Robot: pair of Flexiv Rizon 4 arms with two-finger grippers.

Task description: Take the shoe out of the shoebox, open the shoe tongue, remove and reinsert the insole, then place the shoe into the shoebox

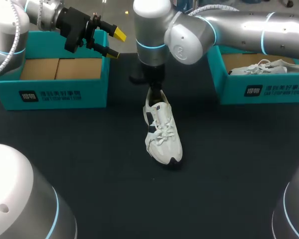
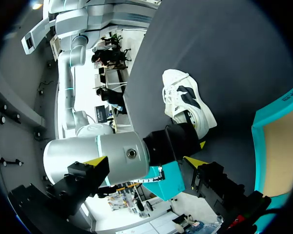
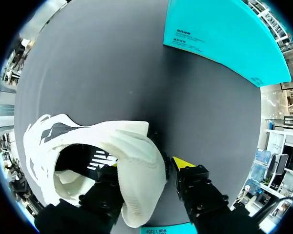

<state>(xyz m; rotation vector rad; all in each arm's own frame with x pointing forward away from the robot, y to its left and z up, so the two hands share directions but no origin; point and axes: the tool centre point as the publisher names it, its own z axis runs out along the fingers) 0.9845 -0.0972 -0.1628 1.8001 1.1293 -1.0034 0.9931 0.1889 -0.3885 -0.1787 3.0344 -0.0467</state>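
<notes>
Right gripper stands over the heel of the white shoe, with the heel wall in its jaw. Whether it clamps that wall I cannot tell. The left gripper hangs wide open and empty above the left shoebox.

The shoe lies near the middle of the table, heel toward the far edge, toe toward the near edge, with a dark emblem on its side.

The left shoebox sits at the far left corner and shows brown card inside. The right shoebox sits at the far right corner and holds a second white shoe. Both teal front walls carry a dark logo block and a line of small print.
</notes>
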